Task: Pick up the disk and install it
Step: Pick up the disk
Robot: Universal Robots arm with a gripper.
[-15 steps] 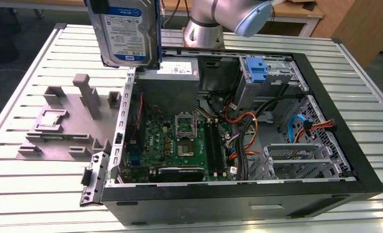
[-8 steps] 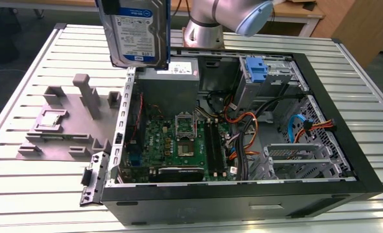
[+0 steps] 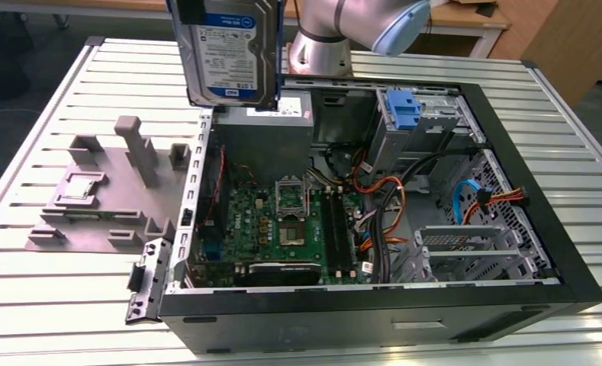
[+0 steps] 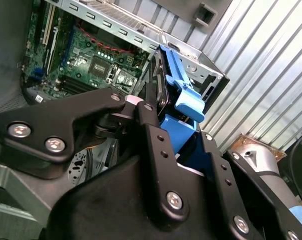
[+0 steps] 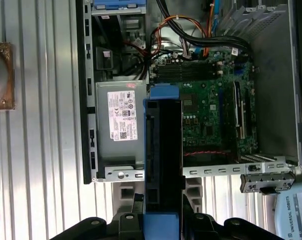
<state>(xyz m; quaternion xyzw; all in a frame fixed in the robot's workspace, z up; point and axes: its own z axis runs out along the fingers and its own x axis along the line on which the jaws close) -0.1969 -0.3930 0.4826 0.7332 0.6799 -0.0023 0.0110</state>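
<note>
Silver arm (image 3: 319,34), pale-blue joint cap (image 3: 400,27), black screw-studded pincer (image 4: 173,122).

Robotics lab, slatted bench (image 3: 56,293), opened computer (image 3: 382,319)

Disk (image 3: 230,49) up over PC case (image 3: 382,313), nr PSU (image 3: 265,145).

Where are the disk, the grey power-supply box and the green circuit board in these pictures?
the disk (image 3: 230,53), exterior view, middle of its label.
the power-supply box (image 5: 121,122), first wrist view, on its white sticker.
the green circuit board (image 3: 248,221), exterior view, on bare green area.
</note>
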